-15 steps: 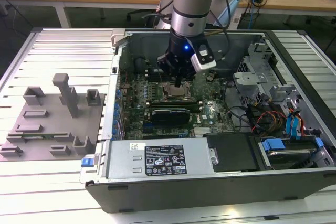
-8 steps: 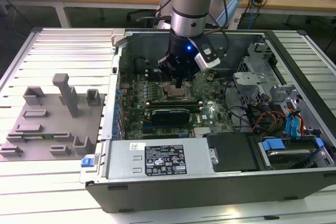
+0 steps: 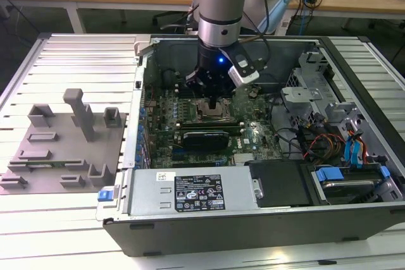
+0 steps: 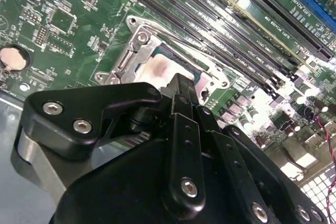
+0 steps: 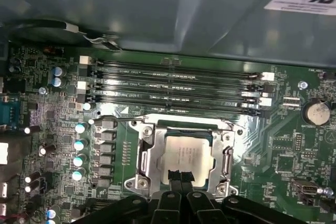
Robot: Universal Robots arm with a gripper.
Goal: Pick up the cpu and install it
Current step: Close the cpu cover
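Inside the computer case (image 3: 253, 227), the tool (image 5: 179, 174), pinched narrow, sits at the socketed cpu (image 5: 191, 150); a skewed push could jam it crooked.

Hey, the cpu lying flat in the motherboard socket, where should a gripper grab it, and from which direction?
Grip the cpu by two opposite thin edges, coming straight down from above. It lies flat, silvery top up, with the socket frame close around it, so a sideways approach looks blocked. The gripper hangs over one edge of it.
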